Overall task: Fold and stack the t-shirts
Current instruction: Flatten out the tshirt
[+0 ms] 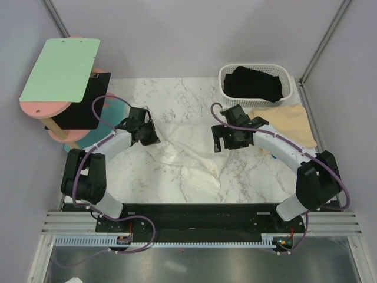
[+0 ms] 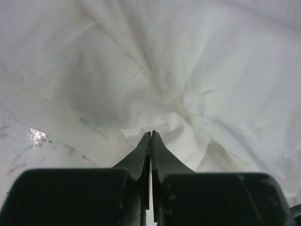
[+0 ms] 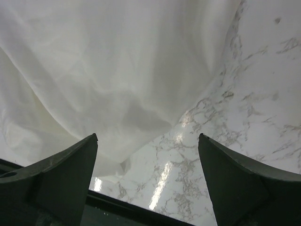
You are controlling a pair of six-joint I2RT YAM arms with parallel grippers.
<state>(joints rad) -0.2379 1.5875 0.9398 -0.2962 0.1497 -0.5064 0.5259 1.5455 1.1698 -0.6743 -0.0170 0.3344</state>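
The white t-shirt (image 1: 187,158) lies crumpled in the middle of the marble table, print hidden. My left gripper (image 1: 151,137) is at its left edge; in the left wrist view the jaws (image 2: 151,133) are shut, empty above the white cloth (image 2: 188,70). My right gripper (image 1: 224,140) hovers at the shirt's right side; in the right wrist view it (image 3: 147,137) is open and empty over bare marble, the white cloth (image 3: 108,70) just beyond its left finger (image 3: 70,165). The tan t-shirt (image 1: 290,121) lies at the back right. The black t-shirt (image 1: 255,83) sits in the basket.
The white lattice basket (image 1: 224,75) stands at the back right. A green board (image 1: 60,69) on a pink stand, a black board (image 1: 79,112) and a teal piece (image 1: 115,109) crowd the back left. Grey walls enclose the table.
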